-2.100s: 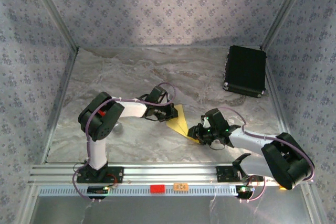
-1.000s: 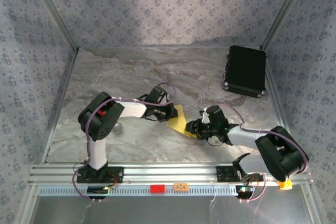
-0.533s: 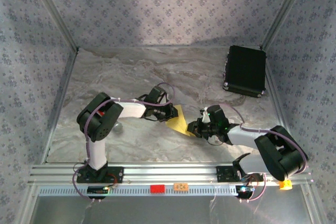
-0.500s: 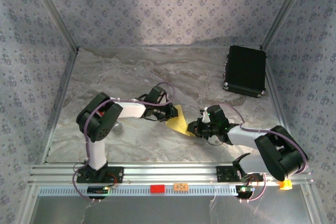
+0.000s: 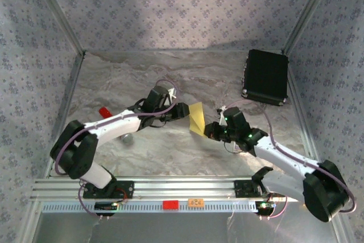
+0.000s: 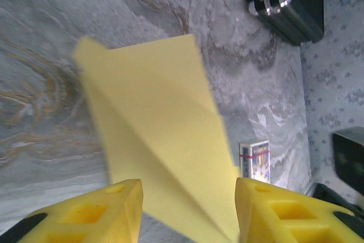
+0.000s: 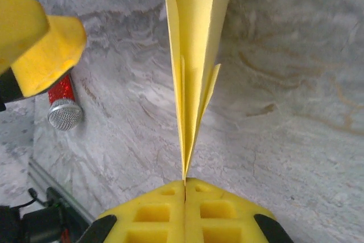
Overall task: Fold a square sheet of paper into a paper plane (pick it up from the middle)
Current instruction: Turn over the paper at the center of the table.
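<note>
One yellow paper (image 5: 197, 119) — long axis straight out from the right gripper (image 7: 185, 187).

Paper sheet (image 5: 197, 118): plain yellow. Table (image 5: 142, 78): grey marble swirls, tan veins. Walls (image 5: 170, 9): pale lilac, small dark floral print. Case (image 5: 266, 76): black. Microphone: glittery red, silver mesh head. Left gripper (image 6: 185, 189), right gripper (image 7: 185, 185): yellow. Arms (image 5: 114, 126): white, black, purple cables.

A grey marbled tabletop (image 5: 170, 78) lies walled at nine, twelve and three o'clock by pale lavender flower-print panels (image 5: 182, 9). A ribbed aluminium rail (image 5: 187, 186) runs along six o'clock.
</note>
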Robot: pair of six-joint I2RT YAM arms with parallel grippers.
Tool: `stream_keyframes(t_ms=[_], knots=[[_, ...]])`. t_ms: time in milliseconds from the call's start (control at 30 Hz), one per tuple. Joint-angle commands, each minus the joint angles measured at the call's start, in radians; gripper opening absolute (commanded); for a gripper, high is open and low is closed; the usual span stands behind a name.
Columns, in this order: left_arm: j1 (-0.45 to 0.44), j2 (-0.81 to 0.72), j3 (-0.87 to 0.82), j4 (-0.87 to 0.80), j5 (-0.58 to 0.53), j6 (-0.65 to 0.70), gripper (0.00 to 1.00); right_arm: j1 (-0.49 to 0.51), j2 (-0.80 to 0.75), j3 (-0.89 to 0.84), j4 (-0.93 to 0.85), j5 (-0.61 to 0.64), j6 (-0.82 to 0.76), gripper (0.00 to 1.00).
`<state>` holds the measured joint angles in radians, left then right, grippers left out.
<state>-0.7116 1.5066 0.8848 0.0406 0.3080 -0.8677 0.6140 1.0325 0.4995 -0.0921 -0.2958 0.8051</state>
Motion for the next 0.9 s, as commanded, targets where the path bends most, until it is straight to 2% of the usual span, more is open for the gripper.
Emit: stream_keyframes(t_ms=[0,233,433,667,867], knots=[[0.019,-0.053,-0.048,-0.050,-0.104,0.023,0.46,0.035,-0.046,0.058,-0.176,0.192,-0.087,0.07],[0.040,-0.138,-0.105,-0.057,-0.186,0.011,0.48,0.180,-0.043,0.172,-0.386,0.553,-0.128,0.05],[0.052,-0.192,-0.139,-0.071,-0.236,-0.003,0.52,0.288,0.042,0.253,-0.500,0.776,-0.168,0.05],[0.065,-0.223,-0.160,-0.083,-0.259,-0.013,0.53,0.392,0.183,0.346,-0.622,0.973,-0.144,0.05],[0.070,-0.234,-0.164,-0.091,-0.269,-0.014,0.54,0.428,0.272,0.391,-0.658,1.027,-0.144,0.05]])
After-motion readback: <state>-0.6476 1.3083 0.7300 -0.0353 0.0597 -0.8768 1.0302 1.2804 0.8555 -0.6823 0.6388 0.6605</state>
